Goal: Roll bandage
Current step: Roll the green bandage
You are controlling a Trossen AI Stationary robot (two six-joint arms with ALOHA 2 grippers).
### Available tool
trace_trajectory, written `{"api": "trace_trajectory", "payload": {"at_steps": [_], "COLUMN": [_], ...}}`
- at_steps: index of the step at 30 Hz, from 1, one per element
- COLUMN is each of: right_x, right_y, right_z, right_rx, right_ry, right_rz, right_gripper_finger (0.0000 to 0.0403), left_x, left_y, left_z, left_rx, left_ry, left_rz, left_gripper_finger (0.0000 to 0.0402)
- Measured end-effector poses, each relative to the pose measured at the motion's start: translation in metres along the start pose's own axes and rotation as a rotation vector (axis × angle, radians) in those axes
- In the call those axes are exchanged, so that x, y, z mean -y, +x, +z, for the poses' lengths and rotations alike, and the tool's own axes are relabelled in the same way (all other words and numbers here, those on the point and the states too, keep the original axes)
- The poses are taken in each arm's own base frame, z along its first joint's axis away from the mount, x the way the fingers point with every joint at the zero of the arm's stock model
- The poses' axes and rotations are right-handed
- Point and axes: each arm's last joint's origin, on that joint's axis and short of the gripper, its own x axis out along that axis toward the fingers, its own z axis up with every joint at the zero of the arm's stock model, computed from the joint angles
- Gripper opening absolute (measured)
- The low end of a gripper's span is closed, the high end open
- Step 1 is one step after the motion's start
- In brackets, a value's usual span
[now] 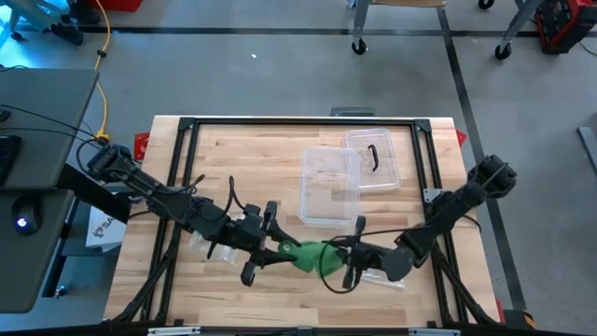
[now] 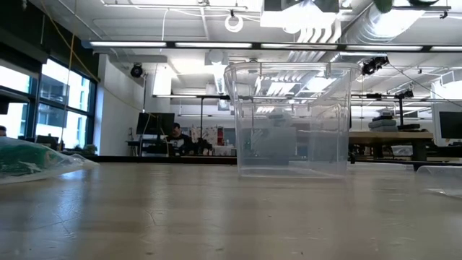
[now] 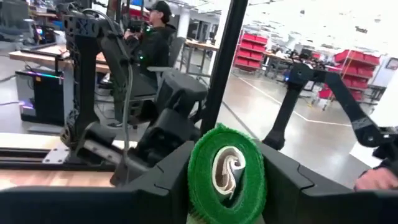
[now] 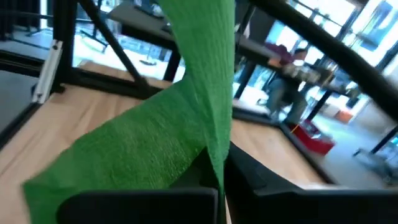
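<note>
the green bandage [image 1: 312, 257] hangs between the two sets of jaws, above the near part of the table [image 1: 242, 149]. the left gripper [image 1: 277, 250] holds the rolled end: its wrist view shows a tight green coil [image 3: 227, 175] with a pale core, seated between the jaws, which stand partly apart and pressed on either side of it. the right gripper [image 1: 353, 261] has its jaws clamped shut on the loose tail [image 4: 186, 124], a flat green strip that runs out from between them and twists up toward the other arm.

as for progress, i judge the rolling well under way but not finished. a good many turns are already wound on the coil, yet a stretch of strip is unwound between the two sets of jaws (how long, i cannot tell). what is left is to wind that tail onto the coil and set the roll down.

by count: two bandages (one in the jaws, one in a clear wrapper on the table), two arms, one clear plastic box [image 1: 329, 187] and one clear lid [image 1: 375, 159] just beyond it, both on the table, on the far side of the jaws and apart from them. a clear wrapper [image 1: 201, 243] lies under the left arm. a person [image 3: 152, 37] sits in the room behind.
</note>
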Motion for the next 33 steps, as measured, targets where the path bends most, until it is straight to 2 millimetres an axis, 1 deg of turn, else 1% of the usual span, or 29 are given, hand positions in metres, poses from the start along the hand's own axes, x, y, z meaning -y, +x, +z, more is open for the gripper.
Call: {"api": "trace_trajectory", "payload": {"at_steps": [4,7,10,12,15,18,20,23,26,29,33], "right_x": [0.005,0.005,0.004,0.003,0.003,0.009,0.014,0.025,0.038,0.044,0.043], "right_y": [-0.001,-0.001,-0.005,-0.008,-0.013,-0.009,-0.003,0.009,0.026,0.038,0.041], "right_z": [0.007,0.006,0.009,0.017,0.035,0.046,0.052,0.053,0.042,0.026,0.010], "right_rx": [0.024,0.013,0.007,-0.001,-0.028,-0.063,-0.083,-0.111,-0.167,-0.209,-0.252], "right_ry": [-0.021,-0.068,-0.158,-0.264,-0.461,-0.641,-0.709,-0.712,-0.670,-0.570,-0.425], "right_rz": [-0.045,-0.070,-0.112,-0.153,-0.223,-0.262,-0.284,-0.321,-0.337,-0.287,-0.227], "right_gripper_finger": [0.0000,0.0000,0.0000,0.0000,0.0000,0.0000,0.0000,0.0000,0.0000,0.0000,0.0000], "left_x": [-0.001,-0.003,-0.005,-0.006,-0.008,-0.011,-0.012,-0.008,-0.005,-0.003,-0.008], "left_y": [0.000,-0.001,-0.001,-0.002,-0.003,-0.003,-0.004,-0.006,-0.010,-0.020,-0.042], "left_z": [-0.006,-0.012,-0.017,-0.019,-0.023,-0.030,-0.035,-0.046,-0.062,-0.088,-0.126], "left_rx": [-0.057,-0.121,-0.172,-0.196,-0.235,-0.253,-0.267,-0.259,-0.209,-0.146,-0.064], "left_ry": [0.025,-0.024,-0.095,-0.148,-0.210,-0.268,-0.305,-0.361,-0.439,-0.526,-0.610], "left_rz": [0.011,0.032,0.056,0.070,0.094,0.116,0.116,0.090,0.049,0.036,0.086], "left_gripper_finger": [0.0091,0.0060,0.0057,0.0058,0.0071,0.0077,0.0076,0.0069,0.0067,0.0069,0.0069]}}
